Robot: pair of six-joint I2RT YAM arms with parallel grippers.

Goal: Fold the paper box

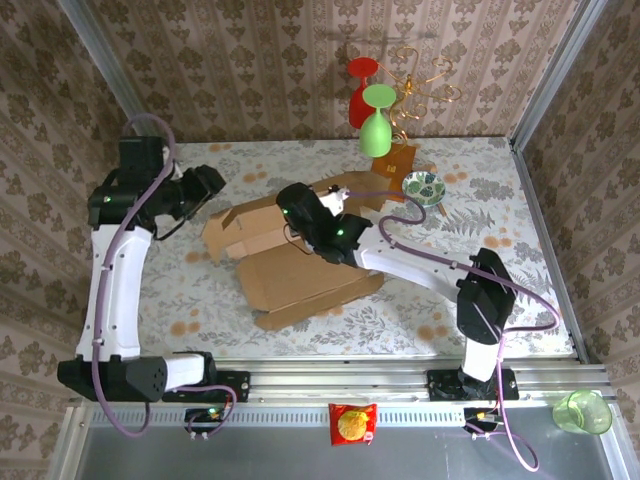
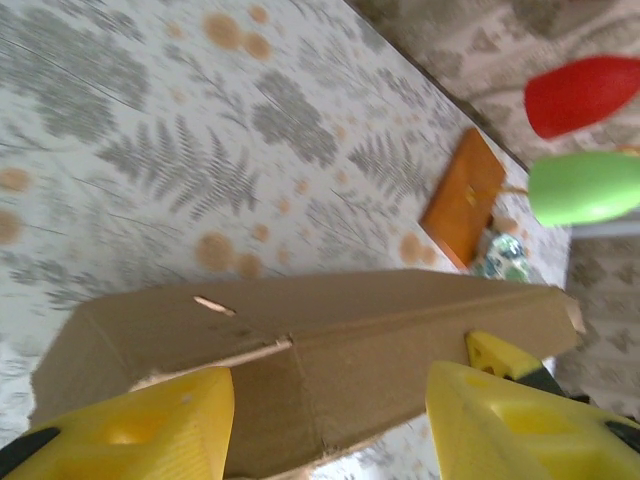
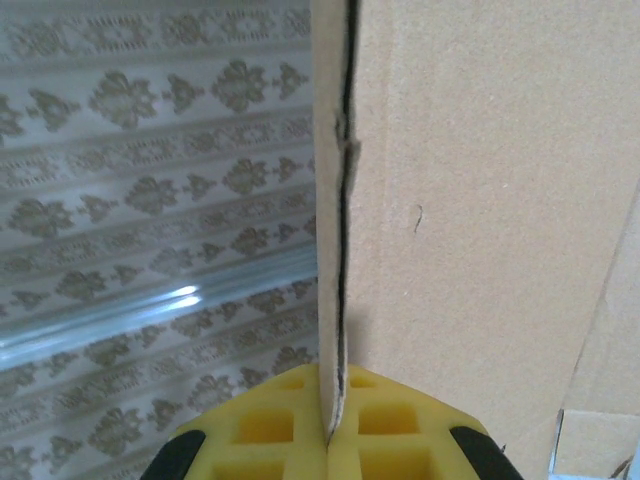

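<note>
Top external view: paper box (image 1: pixel 300 275) lies mid-bench (image 1: pixel 500 230), part-folded. Its flat panel faces the near edge, w/ raised walls at back & left. Left tool (image 1: pixel 213 198) sits at box's left end. Left wrist cam shows its yellow fingers (image 2: pixel 150 425) spread wide, gripping nothing, w/ a folded cardboard wall just ahead of them. Right tool (image 1: pixel 292 203) is over box's back part. Right wrist cam shows it pinched tight on an upright double-layer cardboard edge. Small patterned bowl (image 1: pixel 424 186) sits near box's back right corner.
</note>
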